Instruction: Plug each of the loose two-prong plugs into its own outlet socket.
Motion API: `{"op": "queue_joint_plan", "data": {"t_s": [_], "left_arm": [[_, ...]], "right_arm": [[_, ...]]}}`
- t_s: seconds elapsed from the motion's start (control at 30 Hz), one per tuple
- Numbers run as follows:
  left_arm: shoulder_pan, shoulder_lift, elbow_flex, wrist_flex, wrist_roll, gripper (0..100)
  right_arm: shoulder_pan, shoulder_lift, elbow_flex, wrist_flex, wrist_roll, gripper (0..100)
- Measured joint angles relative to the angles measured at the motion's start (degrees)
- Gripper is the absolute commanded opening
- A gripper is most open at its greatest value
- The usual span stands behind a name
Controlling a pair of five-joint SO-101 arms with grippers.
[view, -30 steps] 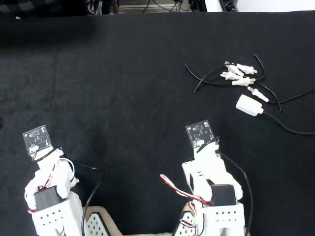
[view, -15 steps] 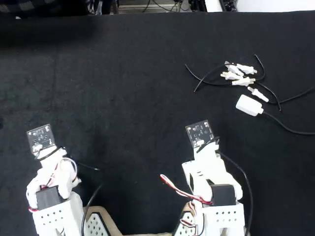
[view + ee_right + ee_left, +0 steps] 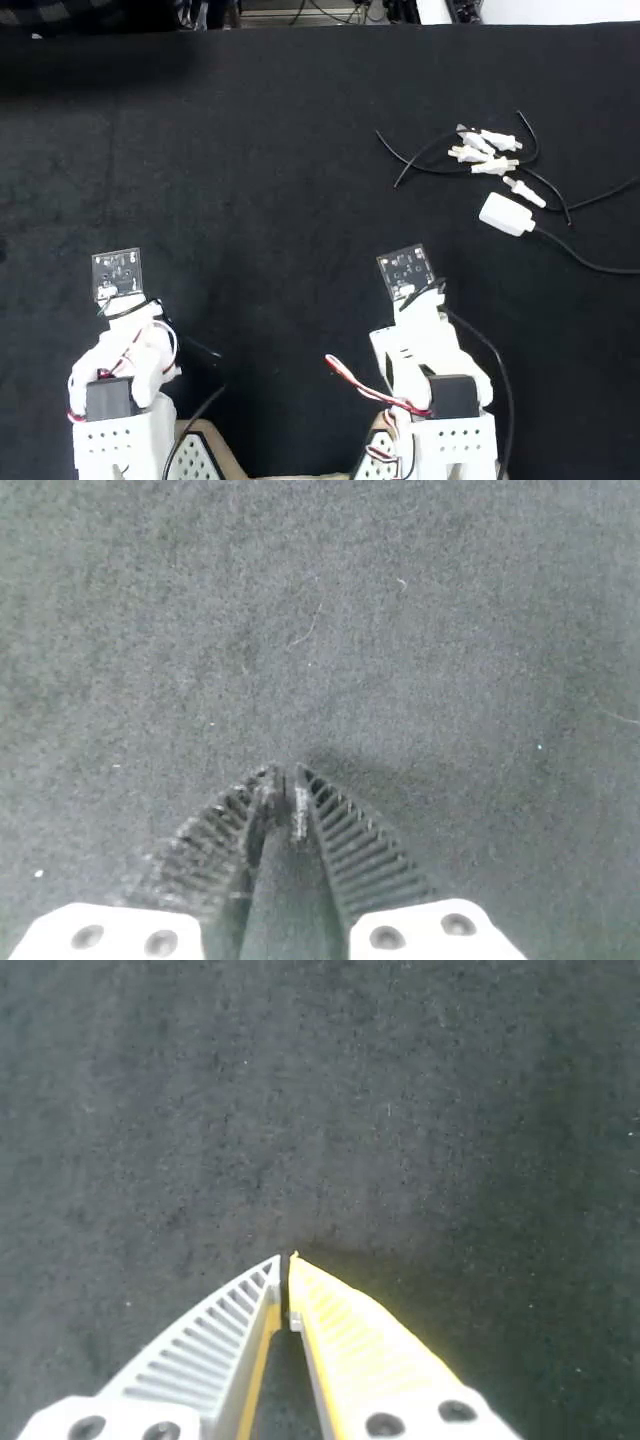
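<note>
Status: task not begun; no plug is held or seated.

Left gripper point(image 3: 288, 1260): jaws pressed together, tips meeting, nothing between them. It hangs over bare black cloth point(image 3: 400, 1090). The left arm point(image 3: 120, 350) is folded back at the near edge of the table, swinging to the right.

Right gripper point(image 3: 283, 775): jaws drawn together at the tips, nothing pinched. It also points at bare cloth. The right arm point(image 3: 430, 350) sits folded at the near edge, idle by appearance.

Task items: the white two-prong plugs point(image 3: 485, 152) lie in a loose heap on the far right of the table, well apart from both arms. Their thin black cords point(image 3: 420, 160) cross and loop under one another. One plug point(image 3: 525, 192) lies a little aside from the heap, just beside the white outlet socket block point(image 3: 506, 214). The block lies flat on the cloth, and its own cord point(image 3: 585, 262) trails off toward the right edge. The number of sockets on the block cannot be made out from the high view; possibly only one face carries them.

Assessment: the heap lies on the right arm's side, so that arm is the better placed to reach it. The tangled cords may drag neighbouring plugs when one is lifted. The unfixed block is likely to slide under insertion force unless the other arm steadies it.
</note>
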Motion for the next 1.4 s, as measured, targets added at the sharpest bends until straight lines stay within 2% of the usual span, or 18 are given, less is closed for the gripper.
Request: {"op": "queue_joint_plan", "data": {"t_s": [0.43,0.57,0.77,1.0,1.1,1.23,1.3,1.4], "left_arm": [[2.5,0.0,0.0,-1.4,-0.7,3],[-3.9,0.0,0.0,-9.1,-5.3,3],[-17.5,0.0,0.0,-21.4,-6.5,3],[-37.4,0.0,-2.7,-22.4,-7.0,3],[-41.8,0.0,-4.4,-21.3,-8.8,3],[-44.0,0.0,-5.5,-20.0,-13.0,3],[-46.2,0.0,-5.5,-20.0,-16.0,7],[-48.7,0.0,-6.1,-20.0,-17.1,23]], "right_arm": [[0.0,0.0,0.0,0.0,0.0,1.2],[0.0,0.0,0.0,0.0,0.0,1.2],[0.0,0.0,0.0,0.0,0.0,1.2],[0.0,0.0,0.0,0.0,0.0,1.2],[0.0,0.0,0.0,0.0,0.0,1.2],[0.0,0.0,0.0,0.0,0.0,1.2],[0.0,0.0,0.0,0.0,0.0,1.2],[0.0,0.0,0.0,0.0,0.0,1.2]]}}
